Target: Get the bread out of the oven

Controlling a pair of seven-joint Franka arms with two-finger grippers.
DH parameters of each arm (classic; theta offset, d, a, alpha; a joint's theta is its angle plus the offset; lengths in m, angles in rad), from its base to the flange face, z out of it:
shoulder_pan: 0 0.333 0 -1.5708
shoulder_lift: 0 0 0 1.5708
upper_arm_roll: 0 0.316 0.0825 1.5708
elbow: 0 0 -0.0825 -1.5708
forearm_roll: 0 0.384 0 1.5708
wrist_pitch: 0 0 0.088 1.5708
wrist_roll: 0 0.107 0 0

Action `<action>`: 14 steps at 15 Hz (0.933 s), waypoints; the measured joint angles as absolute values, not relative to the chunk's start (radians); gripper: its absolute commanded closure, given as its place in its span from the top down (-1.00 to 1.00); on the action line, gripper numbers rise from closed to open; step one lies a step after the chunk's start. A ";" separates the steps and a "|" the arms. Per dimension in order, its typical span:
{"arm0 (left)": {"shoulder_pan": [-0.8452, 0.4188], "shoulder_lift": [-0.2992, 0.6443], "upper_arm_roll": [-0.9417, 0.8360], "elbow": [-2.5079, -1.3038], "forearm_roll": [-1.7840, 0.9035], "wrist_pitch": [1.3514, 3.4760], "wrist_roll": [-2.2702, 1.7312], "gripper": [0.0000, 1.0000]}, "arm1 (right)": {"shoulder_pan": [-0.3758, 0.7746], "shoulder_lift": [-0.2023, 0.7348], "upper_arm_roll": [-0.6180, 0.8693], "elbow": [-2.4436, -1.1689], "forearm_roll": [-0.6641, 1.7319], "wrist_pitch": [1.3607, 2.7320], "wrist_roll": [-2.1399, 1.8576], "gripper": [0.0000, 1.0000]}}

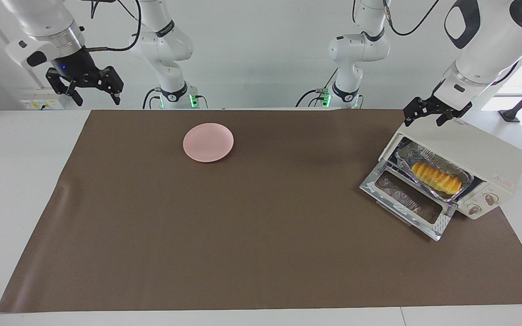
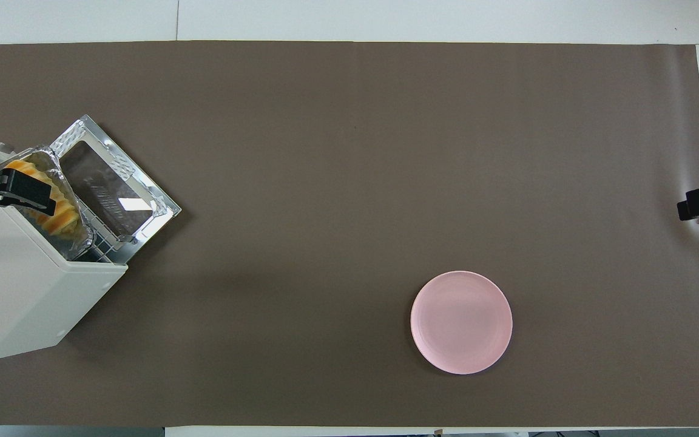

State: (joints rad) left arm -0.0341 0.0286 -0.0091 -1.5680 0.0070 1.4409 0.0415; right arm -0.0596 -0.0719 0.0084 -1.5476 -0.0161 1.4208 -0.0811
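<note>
The ridged, golden bread [image 1: 437, 177] lies in a crinkled foil tray [image 1: 465, 180] inside the boxy cream oven [image 1: 478, 151] at the left arm's end of the counter, its glass door [image 1: 406, 197] dropped open. Over the oven's top hangs the left gripper [image 1: 429, 114], fingers spread and empty. The right gripper [image 1: 92, 90], fingers parted, waits above the middle of the counter's edge at the right arm's end. A smooth round pink plate [image 1: 208, 142] sits on the matte brown mat [image 1: 243, 235]. The oven's small labels are unreadable.

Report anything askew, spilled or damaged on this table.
Nothing is spilled or damaged. The cream-white toaster oven sits at an angle to the table edge, its glass door folded down; the golden ridged bread lies in a crinkled foil tray. The round pink plate is bare.
</note>
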 measured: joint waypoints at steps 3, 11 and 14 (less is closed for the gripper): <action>-0.034 0.029 -0.010 -1.568 0.007 1.440 0.041 1.00 | -0.060 -0.072 0.008 -1.548 -0.016 1.421 -0.081 1.00; -0.034 0.029 -0.006 -1.567 0.018 1.481 -0.039 1.00 | -0.060 -0.072 0.007 -1.548 -0.016 1.421 -0.081 1.00; -0.039 0.090 -0.007 -1.540 0.018 1.484 -0.161 1.00 | -0.060 -0.072 0.007 -1.548 -0.016 1.421 -0.081 1.00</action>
State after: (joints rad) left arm -0.0385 0.0897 -0.0075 -1.5397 0.0178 1.4843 -0.1611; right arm -0.0600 -0.0719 0.0072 -1.5476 -0.0161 1.4208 -0.0811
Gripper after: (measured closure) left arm 0.000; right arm 0.000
